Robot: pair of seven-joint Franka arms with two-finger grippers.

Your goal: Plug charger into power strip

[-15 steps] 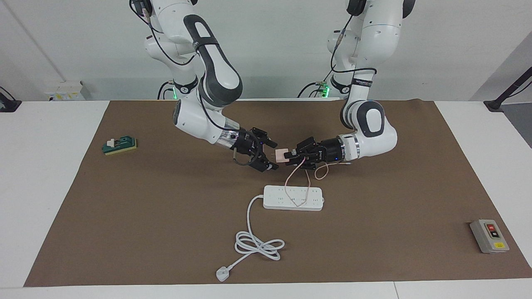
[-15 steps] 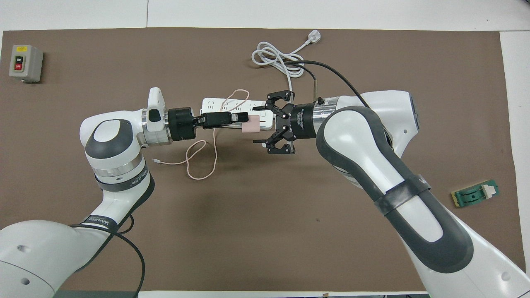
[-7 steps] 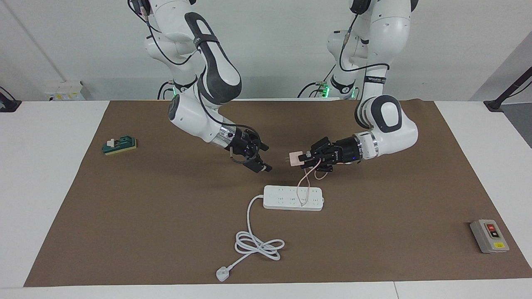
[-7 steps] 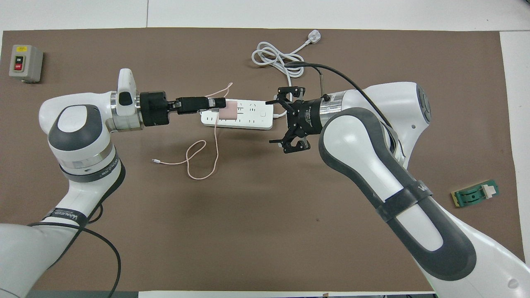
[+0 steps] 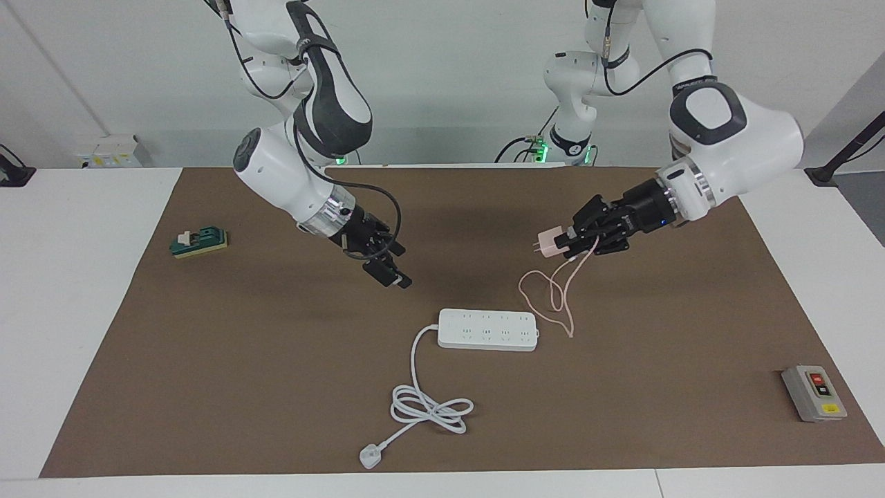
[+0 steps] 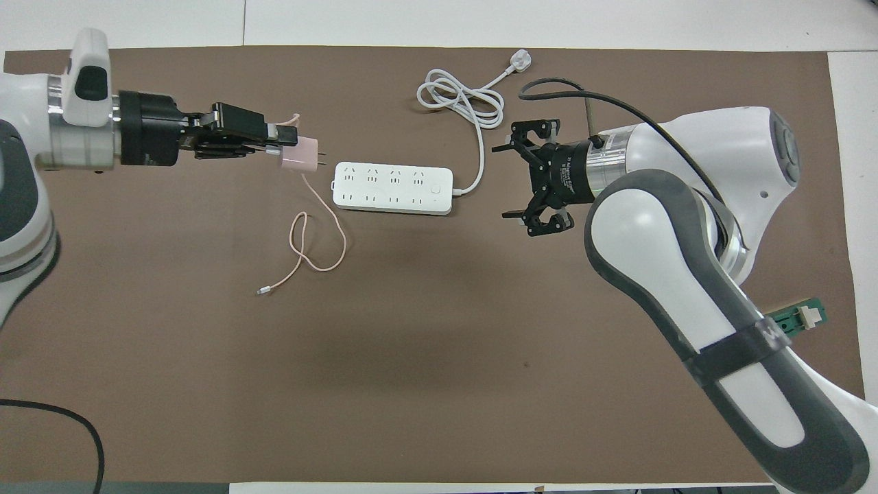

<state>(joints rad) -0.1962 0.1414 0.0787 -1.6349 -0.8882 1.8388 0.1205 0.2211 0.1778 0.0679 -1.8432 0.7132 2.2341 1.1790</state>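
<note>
The charger (image 5: 547, 244), a small pale-pink cube with two prongs, is held in the air in my left gripper (image 5: 563, 241), which is shut on it. In the overhead view the charger (image 6: 300, 152) and left gripper (image 6: 280, 140) hang over the mat beside the power strip's end, toward the left arm's end of the table. Its thin pink cable (image 5: 553, 296) droops to the mat (image 6: 319, 234). The white power strip (image 5: 488, 329) lies flat, sockets up (image 6: 392, 187). My right gripper (image 5: 399, 267) is open and empty, raised beside the strip's corded end (image 6: 508, 180).
The strip's thick white cord (image 5: 429, 407) coils farther from the robots and ends in a white three-pin plug (image 5: 370, 456). A grey button box (image 5: 814, 393) sits toward the left arm's end. A green block (image 5: 199, 242) lies toward the right arm's end.
Both arms have drawn apart. My left gripper carried the charger up and off the strip toward its own end of the table; the cable slid off the strip. My right gripper backed away, still open.
</note>
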